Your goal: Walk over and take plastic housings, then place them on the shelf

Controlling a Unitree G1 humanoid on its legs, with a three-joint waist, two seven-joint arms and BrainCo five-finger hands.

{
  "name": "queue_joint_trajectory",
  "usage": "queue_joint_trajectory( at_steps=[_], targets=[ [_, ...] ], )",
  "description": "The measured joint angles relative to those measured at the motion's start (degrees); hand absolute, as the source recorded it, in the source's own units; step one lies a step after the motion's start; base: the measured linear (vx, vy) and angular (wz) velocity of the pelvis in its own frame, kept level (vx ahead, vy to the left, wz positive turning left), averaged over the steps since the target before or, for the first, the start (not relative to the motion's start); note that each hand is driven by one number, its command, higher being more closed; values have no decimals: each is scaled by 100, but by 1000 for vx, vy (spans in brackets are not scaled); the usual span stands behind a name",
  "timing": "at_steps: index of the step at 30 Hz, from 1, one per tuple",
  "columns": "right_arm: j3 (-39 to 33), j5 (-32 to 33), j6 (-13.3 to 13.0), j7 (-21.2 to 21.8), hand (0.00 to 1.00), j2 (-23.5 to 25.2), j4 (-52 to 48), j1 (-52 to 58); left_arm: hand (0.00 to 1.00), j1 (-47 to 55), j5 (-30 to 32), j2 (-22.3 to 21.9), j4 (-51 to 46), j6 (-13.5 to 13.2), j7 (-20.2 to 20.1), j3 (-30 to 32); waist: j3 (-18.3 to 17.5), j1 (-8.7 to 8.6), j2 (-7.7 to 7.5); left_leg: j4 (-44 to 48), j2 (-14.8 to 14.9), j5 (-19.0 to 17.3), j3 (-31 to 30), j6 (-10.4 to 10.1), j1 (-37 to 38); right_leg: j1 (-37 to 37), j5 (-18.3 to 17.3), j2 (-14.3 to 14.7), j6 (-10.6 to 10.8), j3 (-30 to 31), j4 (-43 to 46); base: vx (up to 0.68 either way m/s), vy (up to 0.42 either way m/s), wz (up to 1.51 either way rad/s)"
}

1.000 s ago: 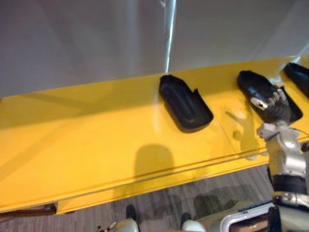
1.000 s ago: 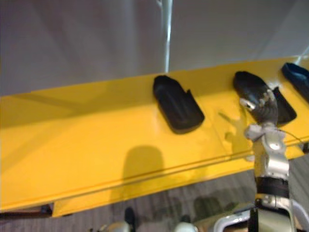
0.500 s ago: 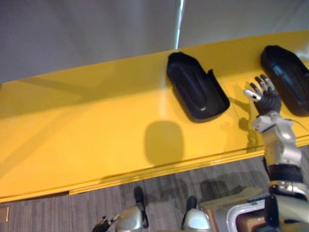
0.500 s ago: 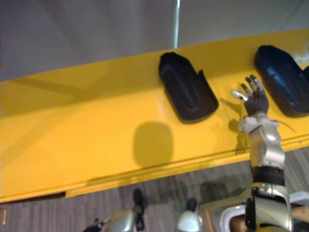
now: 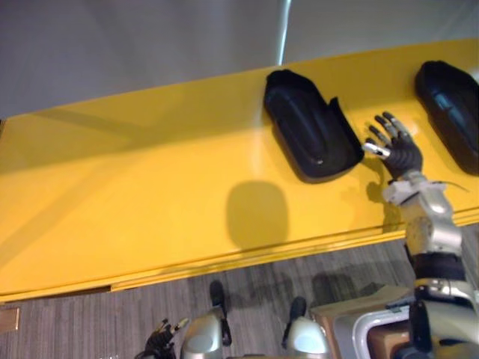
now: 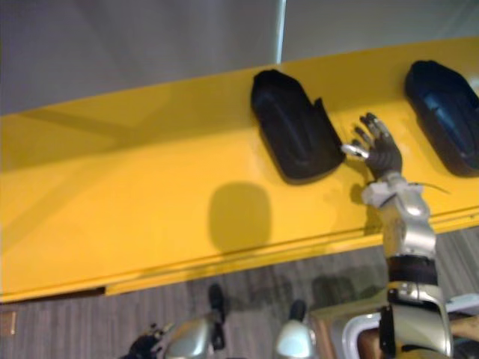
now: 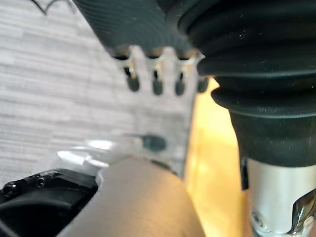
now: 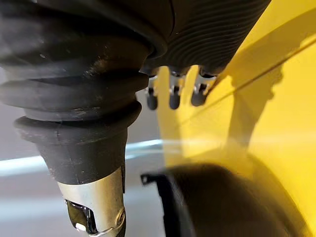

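Observation:
A black plastic housing (image 5: 310, 126) lies open side up on the yellow table (image 5: 135, 194), toward the far edge. My right hand (image 5: 399, 149) hovers just right of it with fingers spread, thumb close to the housing's near right corner, holding nothing. In the right wrist view the housing (image 8: 217, 207) shows dark past the fingers (image 8: 170, 98). A second black housing (image 5: 453, 112) lies farther right on the same table. My left hand (image 5: 161, 340) hangs over the floor; its fingers (image 7: 155, 84) point down relaxed, empty.
A grey wall (image 5: 150, 45) with a bright vertical seam (image 5: 283, 30) stands right behind the table. Grey striped floor (image 5: 75, 329) runs along the table's near edge. The table's left half is bare yellow surface.
The whole picture has shifted, so the camera moved. My right hand has come off the right housing, kept its fingers open and moved left, toward the middle housing.

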Motion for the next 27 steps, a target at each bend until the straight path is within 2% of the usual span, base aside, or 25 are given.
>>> queue_joint_trajectory(
  at_steps=[6,12,27],
  targets=[
    [160,-98,44,117,0,227,-182,35,0,-107,2,13,3,27,0,-99,1,29,-2,0,1,0,3,0,-10,-4,-6,2,-10,-1,16,0,0,0],
    [204,-100,44,255,0,229,-195,47,0,-150,2,16,8,107,1,-106,1,31,-2,-1,12,3,7,-4,-8,-25,-22,5,-29,2,57,0,0,0],
    [270,-108,133,483,0,312,-479,239,0,-150,4,43,33,106,-12,-177,2,45,-7,-1,101,26,52,-39,-4,-90,-74,73,-78,45,151,-1,0,-1]
  ],
)
